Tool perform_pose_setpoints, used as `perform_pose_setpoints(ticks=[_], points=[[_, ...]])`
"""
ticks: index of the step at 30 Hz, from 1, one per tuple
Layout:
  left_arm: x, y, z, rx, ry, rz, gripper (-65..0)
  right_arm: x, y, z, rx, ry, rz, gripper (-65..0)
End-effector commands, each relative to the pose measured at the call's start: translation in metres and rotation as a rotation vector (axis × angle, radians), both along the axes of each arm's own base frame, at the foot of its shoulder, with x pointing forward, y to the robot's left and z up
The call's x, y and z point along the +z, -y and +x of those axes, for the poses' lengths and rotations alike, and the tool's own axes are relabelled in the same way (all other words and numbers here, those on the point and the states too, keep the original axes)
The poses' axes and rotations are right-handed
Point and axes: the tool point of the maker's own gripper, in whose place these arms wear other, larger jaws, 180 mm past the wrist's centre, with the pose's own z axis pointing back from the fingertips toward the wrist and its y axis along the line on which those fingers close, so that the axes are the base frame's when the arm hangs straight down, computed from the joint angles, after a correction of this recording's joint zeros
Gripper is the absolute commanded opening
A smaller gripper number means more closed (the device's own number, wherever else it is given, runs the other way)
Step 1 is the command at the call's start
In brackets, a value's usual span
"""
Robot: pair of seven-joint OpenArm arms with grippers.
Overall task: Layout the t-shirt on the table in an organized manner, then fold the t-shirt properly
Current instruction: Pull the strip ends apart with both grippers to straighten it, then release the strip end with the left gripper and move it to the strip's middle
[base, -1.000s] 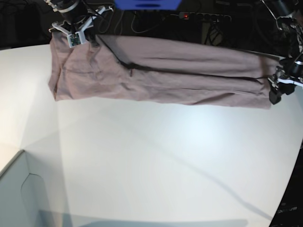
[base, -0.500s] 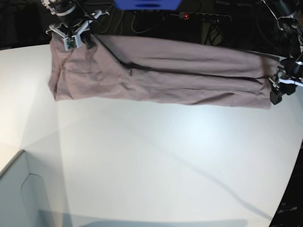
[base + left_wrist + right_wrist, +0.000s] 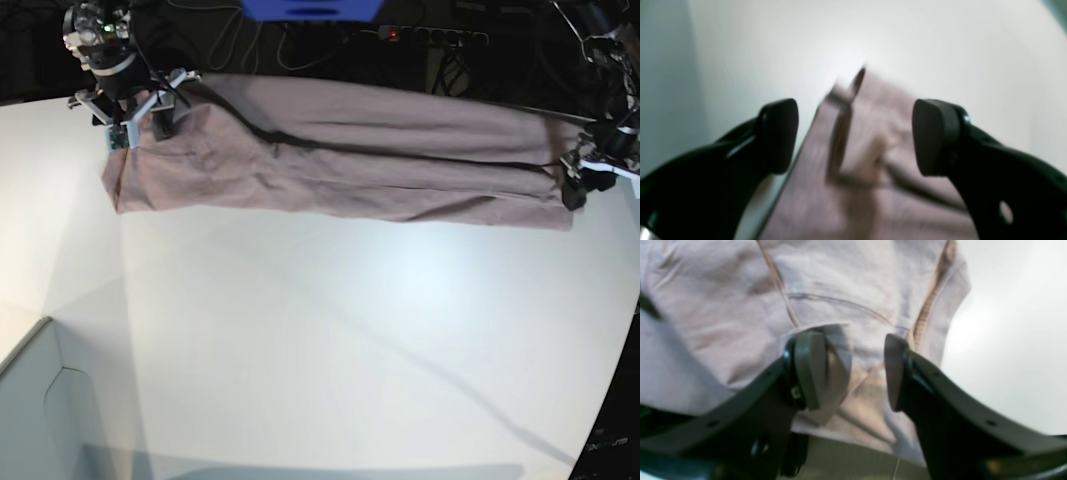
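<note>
Base view: both grippers spread wide over t-shirt ends.

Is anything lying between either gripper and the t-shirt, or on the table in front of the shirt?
Nothing visible does. The left gripper and right gripper both have open jaws directly over the t-shirt, with only cloth between them. The table nearer the camera shows no objects.

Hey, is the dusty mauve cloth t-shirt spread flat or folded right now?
Folded: the dusty mauve cloth t-shirt lies as a long narrow band, layers overlapping, on the white table.
</note>
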Motion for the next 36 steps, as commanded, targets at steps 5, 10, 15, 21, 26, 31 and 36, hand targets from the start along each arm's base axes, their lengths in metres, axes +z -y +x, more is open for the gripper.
perform_pose_setpoints(ticks=[5, 10, 15, 21, 26, 31, 36], points=[[-0.004, -0.006, -0.002, 0.014, 0.002, -0.014, -13.7, 0.006, -0.016, 0.02, 0.034, 0.013, 0.022, -35.7], [-0.01, 0.012, 0.009, -0.048, -0.014, -0.027, -13.7, 0.004, -0.03, 0.033, 0.065, 0.026, 0.046, -35.7], [-0.015, 0.026, 0.013, -0.097, -0.033, -0.03, -14.3, -0.02, -0.027, 0.036, 0.049, -0.024, 0.057, -35.8], [-0.015, 0.026, 0.014, -0.091, -0.026, -0.034, -44.1, -0.041, -0.023, 0.038, 0.036, -0.068, 0.066, -35.8], [-0.012, 0.025, 0.018, -0.091, -0.018, -0.032, -65.0, -0.051, -0.012, 0.05, 0.034, -0.085, 0.052, -35.8], [-0.006, 0.023, 0.024, -0.091, 0.002, -0.025, -65.0, -0.058, 0.002, 0.067, 0.031, -0.095, 0.031, -35.8], [0.015, 0.024, 0.034, -0.111, 0.054, 0.017, -65.0, -0.051, 0.006, 0.077, 0.035, -0.07, 0.019, -35.8]])
